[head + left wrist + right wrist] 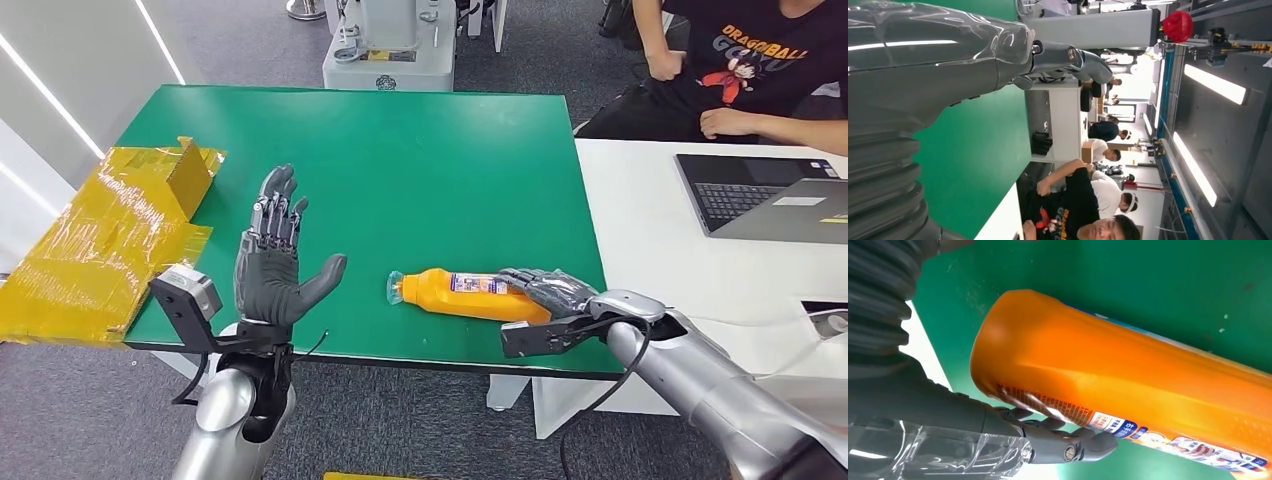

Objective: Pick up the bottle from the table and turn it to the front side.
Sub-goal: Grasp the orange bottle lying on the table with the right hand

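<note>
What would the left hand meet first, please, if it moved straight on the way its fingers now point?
Probably nothing soon: the left hand is raised, open, fingers pointing toward the far edge of the green table. That stretch looks free; depth is unclear.

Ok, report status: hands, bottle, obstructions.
Left hand open, raised, holding nothing. Right hand around base of orange plastic bottle, lying sideways on green table. Nothing near bottle.

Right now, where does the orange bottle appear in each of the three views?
Head view: the orange bottle lies on its side near the green table's front edge, its base at the right hand.
Left wrist view: not in it.
Right wrist view: the bottle spans the picture.
Shared landmark: the green table.
</note>
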